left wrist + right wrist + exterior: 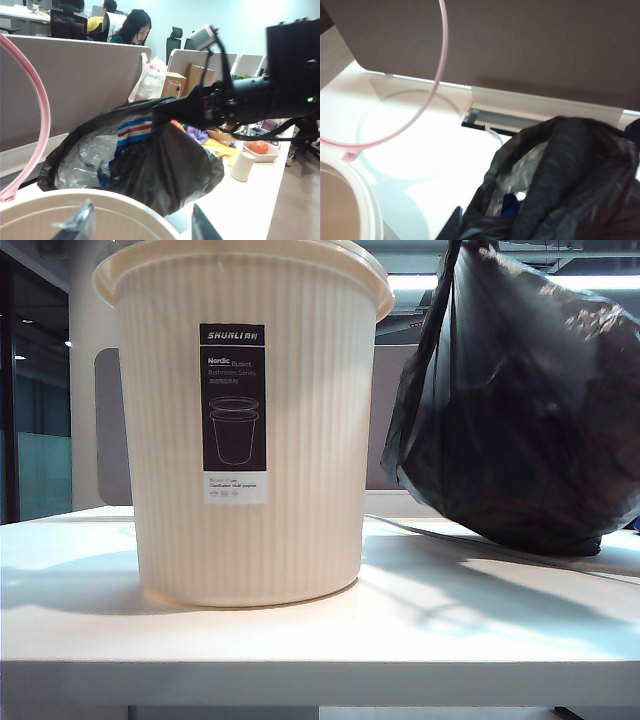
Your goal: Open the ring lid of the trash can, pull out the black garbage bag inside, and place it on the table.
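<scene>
The cream ribbed trash can [250, 430] stands on the white table [300, 640] at left centre. Its pink ring lid [42, 100] is swung up on edge above the rim; the right wrist view shows the ring lid [437, 75] too. The black garbage bag [520, 400] is out of the can and hangs to its right, its bottom down at the tabletop. My right gripper [160, 111] is shut on the bag's mouth from the side, out of the exterior view. My left gripper [142, 227] is open, both fingers above the can's rim [100, 200].
A grey partition [85, 85] runs behind the table. A thin cable [450, 535] lies under the bag. A paper cup [242, 166] and a bowl [260, 148] sit further along the desk, with people and boxes beyond.
</scene>
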You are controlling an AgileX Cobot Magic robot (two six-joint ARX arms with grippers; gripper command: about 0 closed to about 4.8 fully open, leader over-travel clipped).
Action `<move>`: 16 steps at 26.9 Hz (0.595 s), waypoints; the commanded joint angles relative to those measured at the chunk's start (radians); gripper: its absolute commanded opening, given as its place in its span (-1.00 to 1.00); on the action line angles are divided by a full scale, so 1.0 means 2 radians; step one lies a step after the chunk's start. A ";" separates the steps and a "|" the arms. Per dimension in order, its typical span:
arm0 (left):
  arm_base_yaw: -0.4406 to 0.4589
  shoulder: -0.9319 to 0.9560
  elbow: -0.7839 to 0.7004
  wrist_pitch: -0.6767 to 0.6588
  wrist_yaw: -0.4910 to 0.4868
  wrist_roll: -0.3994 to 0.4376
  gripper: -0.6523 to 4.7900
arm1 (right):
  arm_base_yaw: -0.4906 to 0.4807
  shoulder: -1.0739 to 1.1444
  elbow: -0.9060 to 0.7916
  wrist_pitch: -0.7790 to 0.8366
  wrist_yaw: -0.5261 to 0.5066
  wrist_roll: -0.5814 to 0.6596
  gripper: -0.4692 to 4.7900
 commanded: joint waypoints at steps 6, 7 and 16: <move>-0.001 -0.002 0.003 0.006 0.014 -0.011 0.14 | 0.001 -0.018 0.002 0.009 0.001 -0.013 -0.83; -0.001 -0.002 0.003 0.006 0.017 -0.011 0.14 | 0.001 -0.019 0.002 0.009 0.001 -0.013 -0.83; -0.001 -0.002 0.003 0.006 0.025 -0.021 0.14 | 0.000 -0.060 -0.081 0.061 0.004 -0.009 -0.83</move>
